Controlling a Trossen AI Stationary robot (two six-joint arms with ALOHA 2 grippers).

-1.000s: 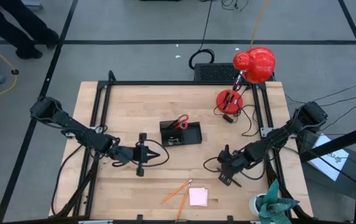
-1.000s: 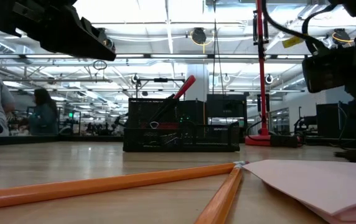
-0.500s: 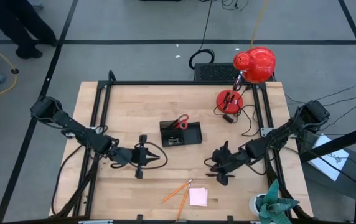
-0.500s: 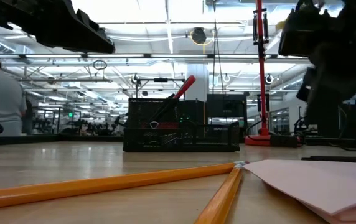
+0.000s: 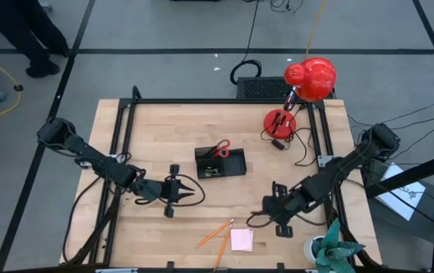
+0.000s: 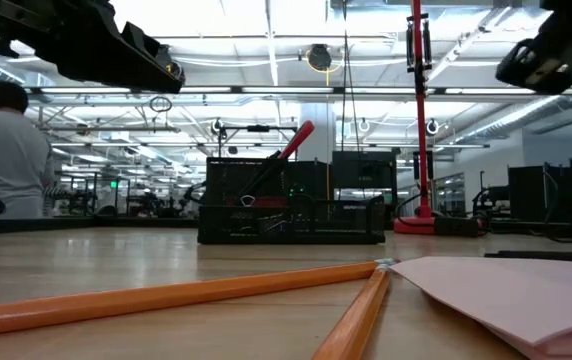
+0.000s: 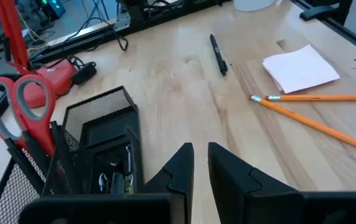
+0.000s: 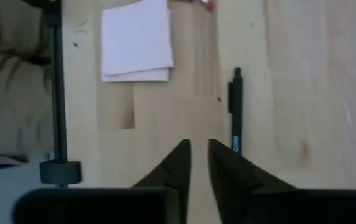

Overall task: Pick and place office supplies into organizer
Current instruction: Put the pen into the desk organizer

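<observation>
The black organizer (image 5: 219, 162) sits mid-table with the red-handled scissors (image 5: 221, 148) standing in its taller section (image 7: 22, 112). Two orange pencils (image 5: 217, 233) and the pale pink sticky-note pad (image 5: 241, 240) lie flat near the table's near edge. A black pen (image 8: 236, 112) lies flat on the wood just beside my right gripper (image 8: 198, 149), which hovers slightly open over the table, pointing down, touching nothing. My left gripper (image 5: 193, 192) waits slightly open, left of the organizer and above the table; its fingers (image 7: 181, 165) point toward the pencils (image 7: 315, 121), pad (image 7: 299, 65) and pen (image 7: 218, 53).
A red lamp with its round base (image 5: 279, 121) and cable stands at the far right of the table. A green plant-like object (image 5: 334, 250) sits at the near right corner. A black frame rail (image 8: 56, 93) runs along the table edge beside the pad. A person (image 6: 6, 150) stands in the room beyond.
My right gripper has swung about and shifted a little toward the table's near edge, closer to the pad and pencils. In the low view it has moved up and out to the picture's top right corner. The supplies have stayed where they were.
</observation>
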